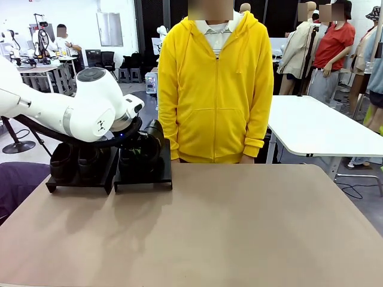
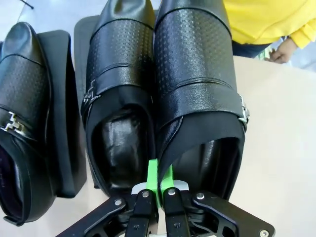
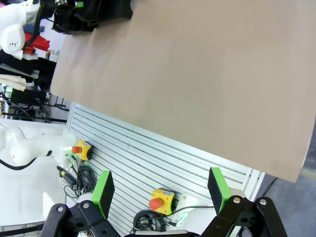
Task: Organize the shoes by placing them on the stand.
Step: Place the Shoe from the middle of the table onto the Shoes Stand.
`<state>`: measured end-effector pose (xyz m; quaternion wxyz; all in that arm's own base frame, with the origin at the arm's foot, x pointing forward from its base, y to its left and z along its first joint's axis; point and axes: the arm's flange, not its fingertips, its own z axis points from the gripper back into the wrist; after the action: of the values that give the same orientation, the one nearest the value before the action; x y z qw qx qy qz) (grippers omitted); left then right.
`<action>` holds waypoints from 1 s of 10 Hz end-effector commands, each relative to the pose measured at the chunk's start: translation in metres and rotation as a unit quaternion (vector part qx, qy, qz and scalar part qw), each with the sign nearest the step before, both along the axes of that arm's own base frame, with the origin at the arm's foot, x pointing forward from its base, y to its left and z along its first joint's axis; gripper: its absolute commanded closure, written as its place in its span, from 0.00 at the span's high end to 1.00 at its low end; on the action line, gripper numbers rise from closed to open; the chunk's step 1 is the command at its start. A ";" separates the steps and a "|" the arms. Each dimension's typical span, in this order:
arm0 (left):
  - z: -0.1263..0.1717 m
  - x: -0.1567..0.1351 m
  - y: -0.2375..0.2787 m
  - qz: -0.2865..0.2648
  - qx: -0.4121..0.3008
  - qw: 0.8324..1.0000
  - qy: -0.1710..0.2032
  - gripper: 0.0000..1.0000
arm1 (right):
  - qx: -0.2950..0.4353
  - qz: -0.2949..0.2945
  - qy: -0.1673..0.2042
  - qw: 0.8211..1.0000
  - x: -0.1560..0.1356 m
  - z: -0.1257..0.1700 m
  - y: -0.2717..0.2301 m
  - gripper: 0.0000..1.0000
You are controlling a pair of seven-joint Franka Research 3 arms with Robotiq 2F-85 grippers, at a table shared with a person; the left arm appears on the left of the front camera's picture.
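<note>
Left gripper point(image 2: 159, 183): jaws pinching the heel collar of one shoe point(image 2: 197, 98), presumably to seat it on the right stand point(image 1: 143, 179) at the table's point(image 1: 239, 227) far left. A second shoe point(image 2: 118, 98) sits touching beside it; two more rest on the left stand point(image 1: 81, 182). Right gripper point(image 3: 160, 190): jaws spread, empty, off the table's edge.
</note>
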<state>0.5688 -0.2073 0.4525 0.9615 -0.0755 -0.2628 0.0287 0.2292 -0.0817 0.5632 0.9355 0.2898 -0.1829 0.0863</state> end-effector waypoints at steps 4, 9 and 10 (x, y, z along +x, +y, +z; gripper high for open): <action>-0.003 0.024 -0.013 0.035 -0.005 0.999 -0.015 0.00 | -0.006 0.010 -0.004 1.000 -0.001 0.002 -0.004 1.00; -0.009 0.035 -0.018 0.033 -0.012 0.999 0.000 0.00 | -0.006 0.010 -0.004 1.000 -0.001 0.002 -0.004 1.00; -0.009 0.036 -0.019 0.032 -0.017 0.999 0.005 0.40 | -0.006 0.010 -0.004 1.000 -0.001 0.002 -0.004 1.00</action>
<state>0.5968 -0.2232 0.4399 0.9605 -0.0820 -0.2612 0.0506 0.2292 -0.0817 0.5632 0.9355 0.2897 -0.1830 0.0865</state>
